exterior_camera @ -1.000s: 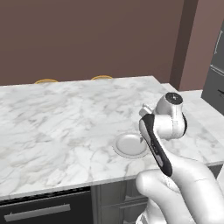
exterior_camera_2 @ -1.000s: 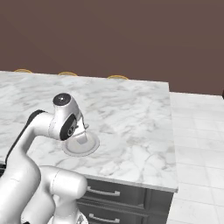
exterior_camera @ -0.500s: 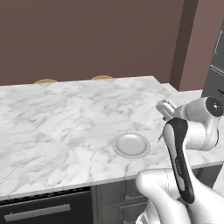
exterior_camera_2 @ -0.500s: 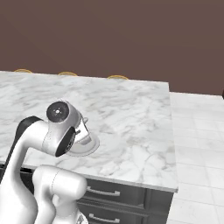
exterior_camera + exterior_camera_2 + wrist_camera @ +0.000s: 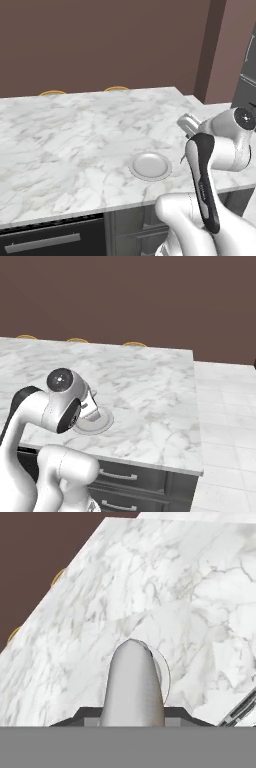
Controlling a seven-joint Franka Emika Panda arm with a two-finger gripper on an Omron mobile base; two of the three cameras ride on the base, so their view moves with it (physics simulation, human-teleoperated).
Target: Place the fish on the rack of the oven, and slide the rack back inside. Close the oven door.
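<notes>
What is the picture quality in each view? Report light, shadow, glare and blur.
Left base view: even, soft light, sharp, a faint shadow under the plate, no glare on the marble counter. Right base view: the same flat light, the arm hiding part of the plate. Hand view: what seems the fish, held in the tool, looms large near the lens.

Flat, even rendered light is washing over the marble counter (image 5: 75, 135); no glare showing. The plate (image 5: 150, 166) is casting barely any shadow. Edges are staying sharp, no blur or distortion.
</notes>
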